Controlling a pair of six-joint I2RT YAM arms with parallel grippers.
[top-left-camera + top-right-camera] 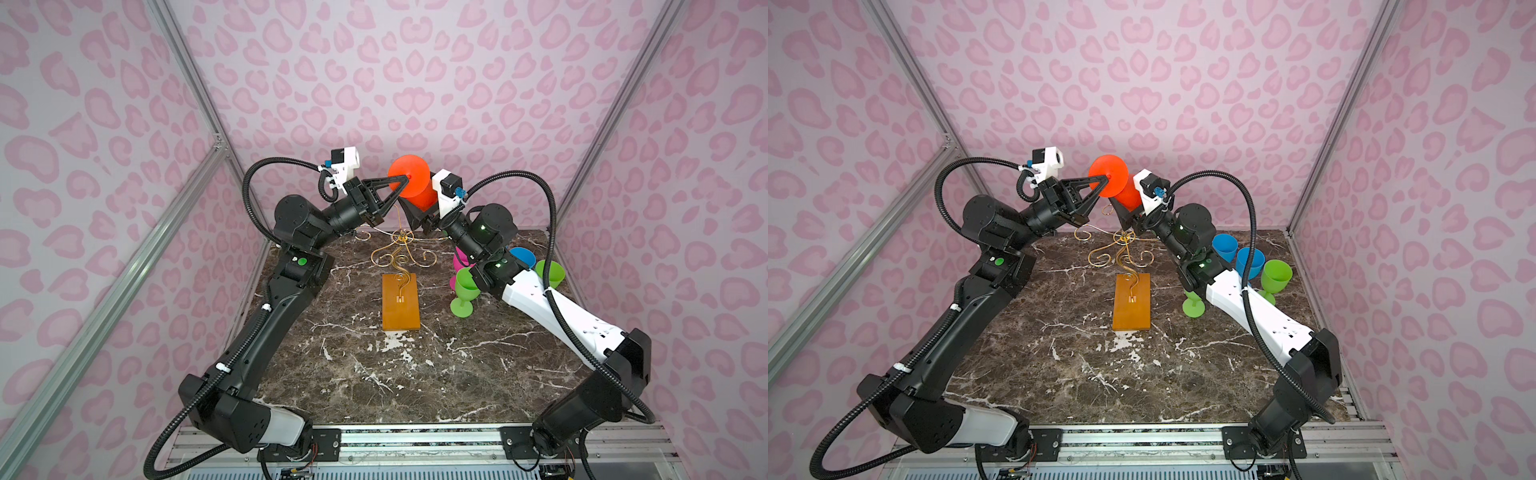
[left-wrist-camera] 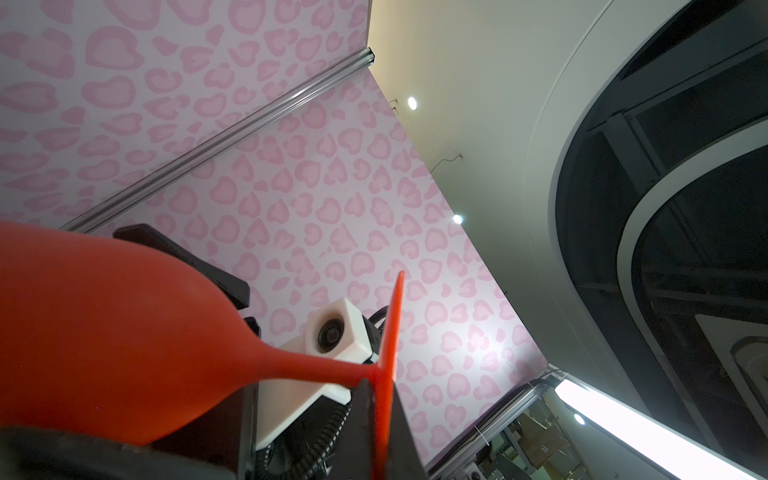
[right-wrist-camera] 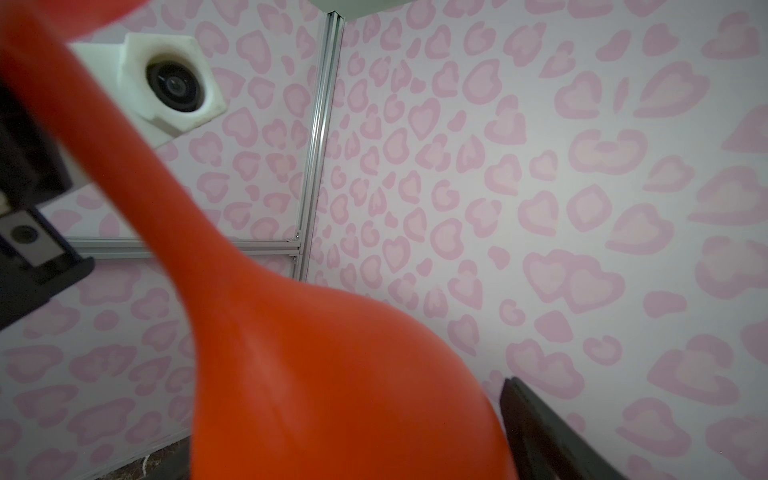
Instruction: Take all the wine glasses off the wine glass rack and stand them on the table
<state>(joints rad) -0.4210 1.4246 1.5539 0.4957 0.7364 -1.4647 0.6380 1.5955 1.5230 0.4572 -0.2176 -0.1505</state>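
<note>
1. The wine glass (image 1: 411,166) is already off the wine glass rack (image 1: 401,303). It is held tilted, high above the rack's far end. I judge that handing it to the right gripper and setting it down are left.
2. The left gripper (image 1: 405,179) has its jaws clamped on the stem by the foot. The right gripper (image 1: 415,210) has its jaws spread around the bowl, one finger seemingly just clear.
3. Green glasses (image 1: 465,286), blue glasses (image 1: 1225,245) and a pink glass (image 1: 457,259) crowd the counter (image 1: 374,374) at right, under the right arm. The rack's scrolls stand below.

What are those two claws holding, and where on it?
The left gripper pinches the orange wine glass by its stem, next to the foot. The right gripper flanks the bowl; whether it grips cannot be told.
</note>
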